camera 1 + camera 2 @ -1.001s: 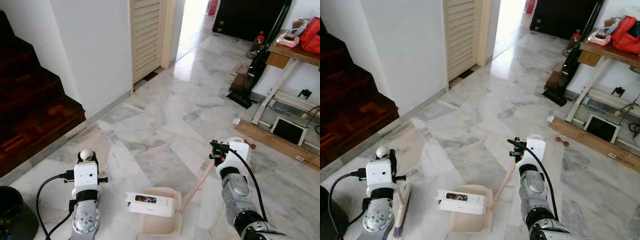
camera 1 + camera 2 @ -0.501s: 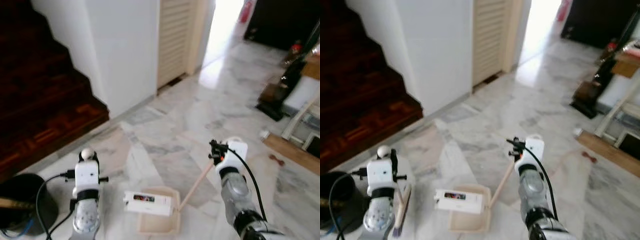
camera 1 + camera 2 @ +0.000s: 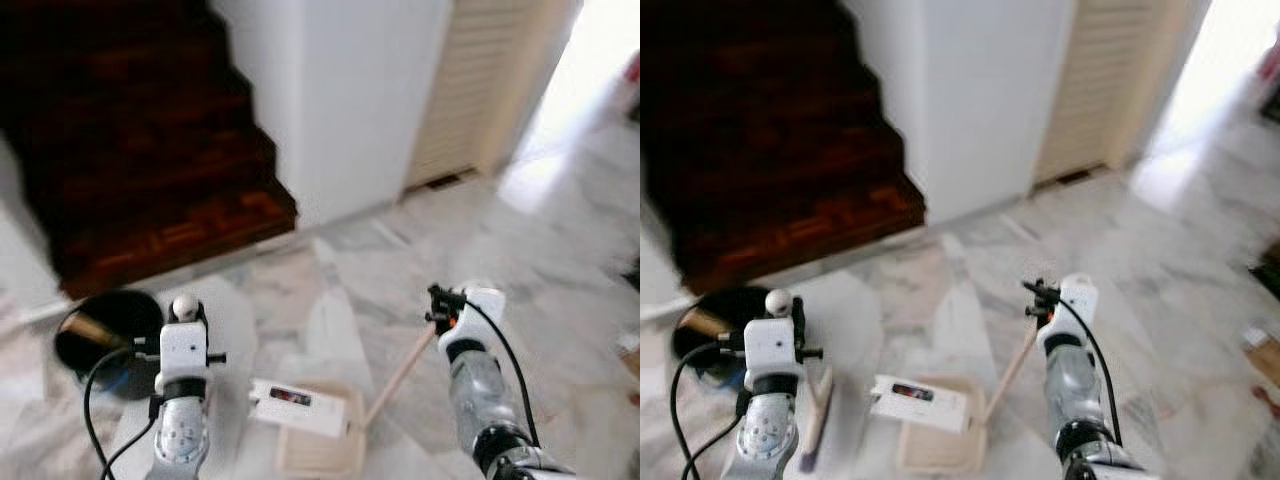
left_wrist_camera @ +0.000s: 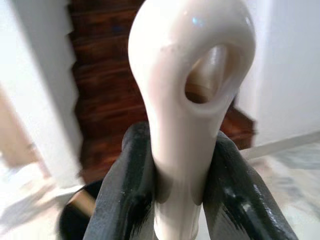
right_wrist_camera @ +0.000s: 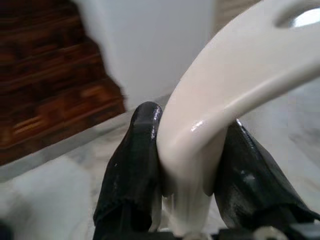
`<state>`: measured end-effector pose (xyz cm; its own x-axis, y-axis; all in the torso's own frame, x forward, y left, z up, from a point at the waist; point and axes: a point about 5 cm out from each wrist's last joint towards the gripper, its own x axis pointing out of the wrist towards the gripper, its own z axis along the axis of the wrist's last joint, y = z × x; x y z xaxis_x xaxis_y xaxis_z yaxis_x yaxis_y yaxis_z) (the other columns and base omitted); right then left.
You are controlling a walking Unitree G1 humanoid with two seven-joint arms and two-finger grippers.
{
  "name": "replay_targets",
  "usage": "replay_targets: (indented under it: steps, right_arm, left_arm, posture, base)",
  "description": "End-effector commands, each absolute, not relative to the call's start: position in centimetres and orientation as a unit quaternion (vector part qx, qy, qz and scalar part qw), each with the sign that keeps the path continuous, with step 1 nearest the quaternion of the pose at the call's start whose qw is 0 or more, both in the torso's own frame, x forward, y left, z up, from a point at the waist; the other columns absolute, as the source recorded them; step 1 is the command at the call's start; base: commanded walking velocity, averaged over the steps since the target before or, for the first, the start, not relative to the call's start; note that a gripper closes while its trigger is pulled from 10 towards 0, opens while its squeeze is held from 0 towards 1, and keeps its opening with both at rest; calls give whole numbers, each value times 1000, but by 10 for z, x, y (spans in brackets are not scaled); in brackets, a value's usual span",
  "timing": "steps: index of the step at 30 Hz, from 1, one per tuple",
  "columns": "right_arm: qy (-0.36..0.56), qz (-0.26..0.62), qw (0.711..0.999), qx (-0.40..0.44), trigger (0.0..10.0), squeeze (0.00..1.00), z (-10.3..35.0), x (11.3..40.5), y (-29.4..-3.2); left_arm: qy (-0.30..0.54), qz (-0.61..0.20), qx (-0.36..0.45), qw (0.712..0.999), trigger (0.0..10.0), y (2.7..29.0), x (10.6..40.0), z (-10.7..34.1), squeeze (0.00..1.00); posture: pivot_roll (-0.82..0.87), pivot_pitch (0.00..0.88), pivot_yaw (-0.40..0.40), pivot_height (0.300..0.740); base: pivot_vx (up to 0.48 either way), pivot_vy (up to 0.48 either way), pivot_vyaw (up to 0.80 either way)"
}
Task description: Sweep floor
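My left gripper [image 4: 177,200] is clamped on the brush handle [image 4: 190,85]; brush head [image 3: 816,430] just below it. My right gripper [image 5: 187,175] is clamped on the dustpan handle [image 5: 235,85]; dustpan [image 3: 940,440] sits down-left of it on the marble floor [image 3: 560,260].

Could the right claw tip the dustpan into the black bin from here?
Probably not yet. The right claw is shut on the dustpan handle, but the bin sits on the far left, beyond the left claw holding the brush. The left arm is in the way.
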<state>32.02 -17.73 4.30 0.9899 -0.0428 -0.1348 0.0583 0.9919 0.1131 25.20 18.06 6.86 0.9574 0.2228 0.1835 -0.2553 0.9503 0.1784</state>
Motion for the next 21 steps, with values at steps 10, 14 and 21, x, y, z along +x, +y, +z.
replay_targets:
  steps: [10, 14, 21]
  right_arm:
    - [41, -30, 996, 67, 10000, 0, 53, 325, -180]
    - [41, -30, 996, 67, 10000, 0, 53, 325, -180]
    - [41, -28, 996, 71, 10000, 0, 53, 325, -179]
  left_arm:
    - [-104, 117, 107, 982, 10000, 178, 256, 78, 0]
    - [-102, 117, 108, 982, 10000, 178, 256, 78, 0]
    - [-100, 118, 108, 982, 10000, 179, 256, 78, 0]
  posture:
    - [74, 0, -87, 740]
    - [76, 0, -87, 740]
    - [77, 0, -87, 740]
  base:
    - [0, 0, 800]
    - [0, 0, 800]
    - [0, 0, 800]
